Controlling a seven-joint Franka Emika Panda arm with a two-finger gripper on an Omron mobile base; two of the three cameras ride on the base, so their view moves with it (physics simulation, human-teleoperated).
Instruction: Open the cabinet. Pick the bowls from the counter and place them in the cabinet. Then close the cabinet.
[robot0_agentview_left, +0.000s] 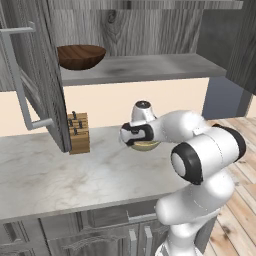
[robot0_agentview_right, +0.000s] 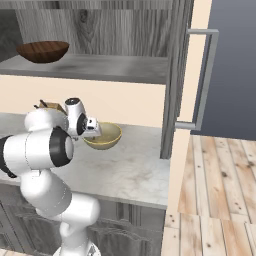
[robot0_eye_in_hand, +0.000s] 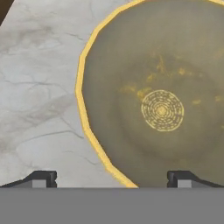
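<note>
Marbled grey-white desk is seen in the left base view, running under the open cabinet; its left door is swung out with a bar handle. Dark brown wooden bowl is set on the cabinet shelf, left end. Knife block is stood on the desk just beside the door edge. Beige bowl is on the desk, mostly hidden behind the arm; tool itself is not made out in this view. Right base view: same cabinet, right door open edge-on, handle toward the wood floor. Brown bowl is seen on the shelf, beige bowl on the desk, with the tool held over its near-left rim; jaw state cannot be judged here. Hand view: beige bowl is looked into from directly above, ring pattern at the bottom, marbled desk to its left. Tool is spread wide, nothing held: one fingertip is over the bare desk outside the rim, the other fingertip over the bowl interior, so the rim is straddled.
</note>
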